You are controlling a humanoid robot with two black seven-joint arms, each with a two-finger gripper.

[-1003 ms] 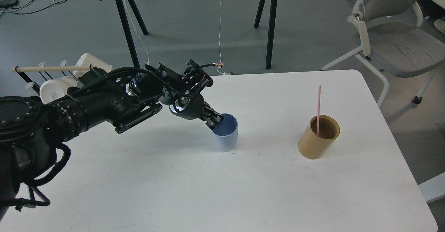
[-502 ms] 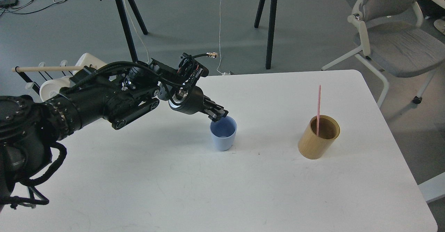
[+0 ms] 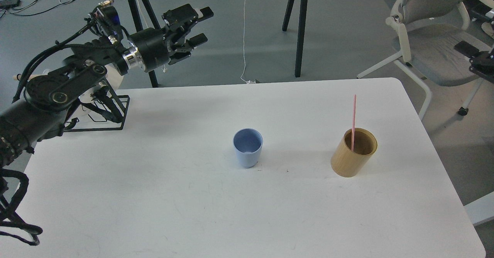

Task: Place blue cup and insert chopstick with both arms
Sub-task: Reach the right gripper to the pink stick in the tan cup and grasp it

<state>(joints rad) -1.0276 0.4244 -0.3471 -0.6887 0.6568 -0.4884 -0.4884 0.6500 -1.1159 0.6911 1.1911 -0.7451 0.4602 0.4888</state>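
Cup half looks done: the blue cup (image 3: 247,147) stands upright on the white tabletop (image 3: 193,211), roughly mid-table, nothing touching it. The chopstick (image 3: 353,122) is not inserted yet; it stands near-vertical in the tan wooden holder (image 3: 353,152), well to the right of the cup. So what's left is pulling the chopstick out and dropping it into the cup. The left gripper (image 3: 193,26) is up and off past the tabletop's far-left side, fingers spread wide, holding nothing. The right gripper (image 3: 480,59) is only partly visible at the right frame edge in front of the chair (image 3: 436,45); it's small and dark, so I can't tell if it's open or closed. The path between holder and cup is bare tabletop, nothing blocking. A black wire rack (image 3: 104,113) with white items sits on the far-left corner, under the left arm, well clear of the work area. Main risks as I see it: the thin stick slipping in the grasp, and a light cup tipping if the stick nudges its rim.
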